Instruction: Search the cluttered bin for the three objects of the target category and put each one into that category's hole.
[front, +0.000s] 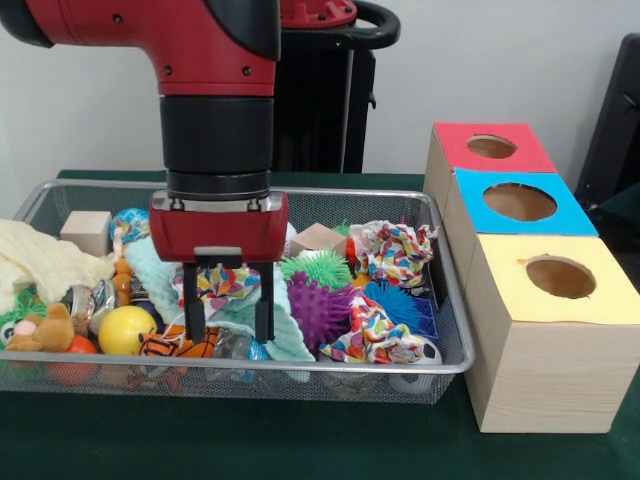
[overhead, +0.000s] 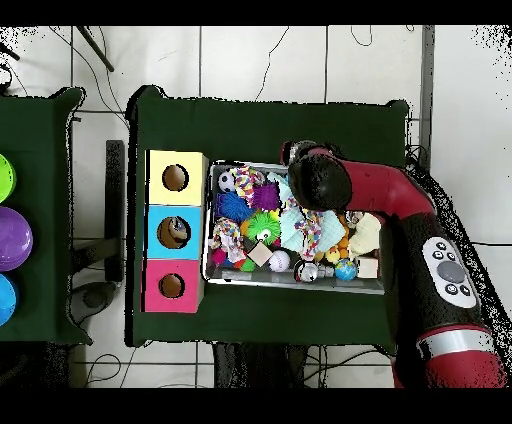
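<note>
The basket is silvery wire mesh; the boxes pale matt wood; the yellow ball glossy; the purple ball spiky.

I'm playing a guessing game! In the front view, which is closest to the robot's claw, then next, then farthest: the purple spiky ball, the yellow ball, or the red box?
1. Purple spiky ball: just to the picture's right of the gripper, in the bin.
2. Yellow ball: further off to the picture's left, near the bin's front edge.
3. Red box: outside the bin, far right at the back.

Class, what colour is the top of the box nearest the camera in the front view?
Pale yellow top; the front view shows it best.
</note>
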